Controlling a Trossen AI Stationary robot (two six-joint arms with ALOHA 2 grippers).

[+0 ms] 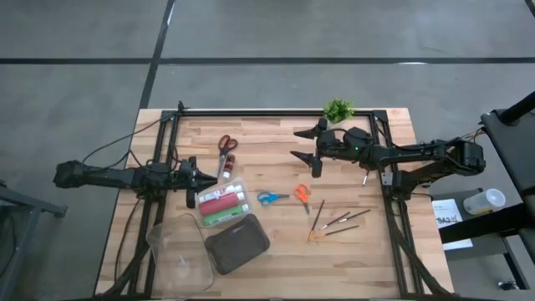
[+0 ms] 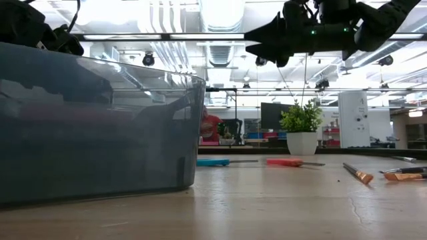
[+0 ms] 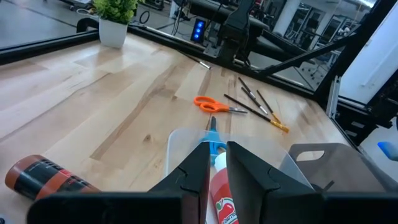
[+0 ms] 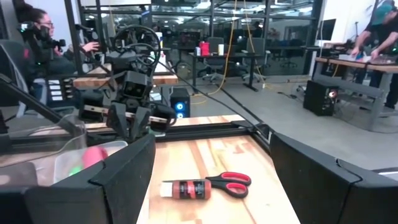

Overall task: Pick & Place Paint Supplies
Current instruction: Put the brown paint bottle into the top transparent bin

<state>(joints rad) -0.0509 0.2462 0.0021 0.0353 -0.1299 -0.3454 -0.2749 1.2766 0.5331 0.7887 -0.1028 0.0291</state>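
Left hand point(image 1: 197, 178): left of centre in the high view, fingers nearly pressed together, empty, poised right at the rim of the small clear box point(image 1: 222, 203).
Box contents: red, white and green paint tubes lying side by side; white-capped red tube point(image 3: 222, 190) visible directly beyond the fingertips in the left wrist view.
Right hand point(image 1: 303, 144): upper centre-right of the high view, fingers spread wide, empty, raised well above the tabletop point(image 1: 276, 242).
Loose supplies: red scissors point(image 1: 226, 145) and a dark tube point(image 1: 224, 170) upper centre-left; blue scissors point(image 1: 268, 198) and orange scissors point(image 1: 303, 194) mid-frame; brushes point(image 1: 338, 222) lower right of centre.
Step in hand, judged: the next pick; red scissors and dark tube nearest, orange scissors just below the right hand.
Doing it well: straight descent, fingers across the handles, not the blades.
Edges: black frame rails along top and sides; potted plant point(image 1: 338, 109) close beside the right hand.
Open room: bare wood between the hands; large clear tub point(image 1: 177, 249) and grey case point(image 1: 237, 243) crowding lower left.
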